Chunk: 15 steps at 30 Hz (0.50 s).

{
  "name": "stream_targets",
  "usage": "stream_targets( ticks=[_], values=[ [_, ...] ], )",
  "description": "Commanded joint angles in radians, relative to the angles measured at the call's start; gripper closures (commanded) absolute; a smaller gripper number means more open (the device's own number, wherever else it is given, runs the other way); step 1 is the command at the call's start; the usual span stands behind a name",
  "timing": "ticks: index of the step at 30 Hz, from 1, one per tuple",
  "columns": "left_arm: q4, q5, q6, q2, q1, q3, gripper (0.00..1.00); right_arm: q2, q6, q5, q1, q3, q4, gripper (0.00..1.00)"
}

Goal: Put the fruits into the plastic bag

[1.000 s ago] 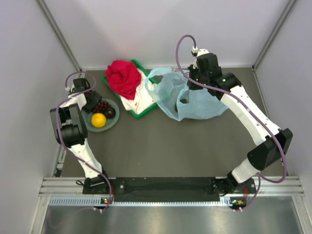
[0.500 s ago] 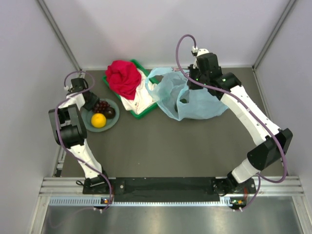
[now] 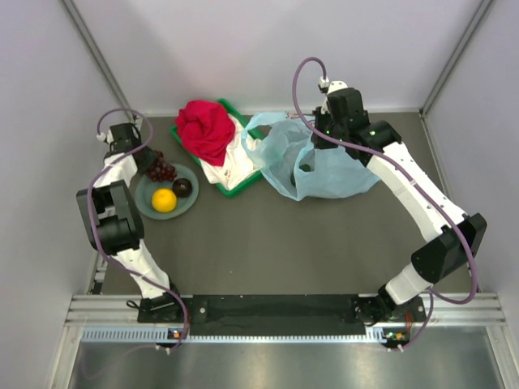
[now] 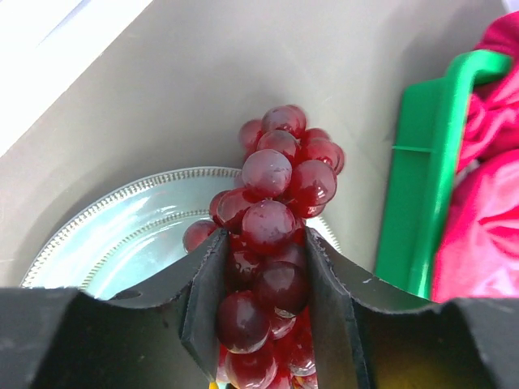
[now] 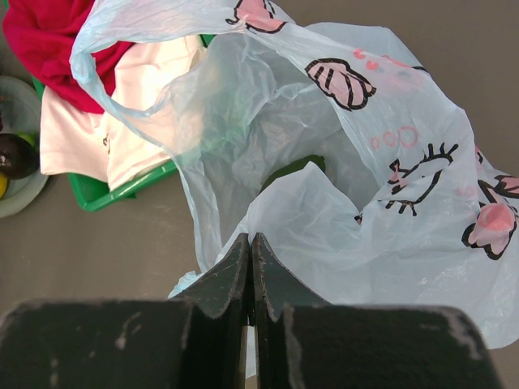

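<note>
My left gripper (image 4: 263,253) is closing on the bunch of dark red grapes (image 4: 280,194) at the far edge of the grey-green plate (image 4: 122,235). In the top view the grapes (image 3: 160,170) lie on the plate (image 3: 143,197), which holds the orange citrus (image 3: 164,200) and a dark round fruit (image 3: 183,187). My right gripper (image 5: 250,240) is shut on the near edge of the light-blue plastic bag (image 5: 324,235) and holds its mouth up. A dark green fruit (image 5: 293,171) shows inside the bag (image 3: 324,170).
A green tray (image 3: 236,190) with a red cloth (image 3: 204,130) and white cloths lies between the plate and the bag, touching the bag's left handle. The tray's rim (image 4: 430,162) is just right of the grapes. Walls close in the left, back and right sides.
My left gripper has pulled up and back to the left and is closing on the grapes. The right arm and the bag have not moved.
</note>
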Motion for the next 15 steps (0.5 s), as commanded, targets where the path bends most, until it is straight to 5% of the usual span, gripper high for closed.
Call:
stream_targets(
  ticks=[1, 15],
  values=[
    [0.074, -0.010, 0.006, -0.084, 0.006, 0.018, 0.55, 0.000, -0.009, 0.002, -0.009, 0.039, 0.026, 1.00],
    [0.123, -0.015, 0.021, -0.194, 0.004, 0.013, 0.58, 0.009, -0.032, -0.007, -0.011, 0.049, 0.026, 1.00]
  ],
)
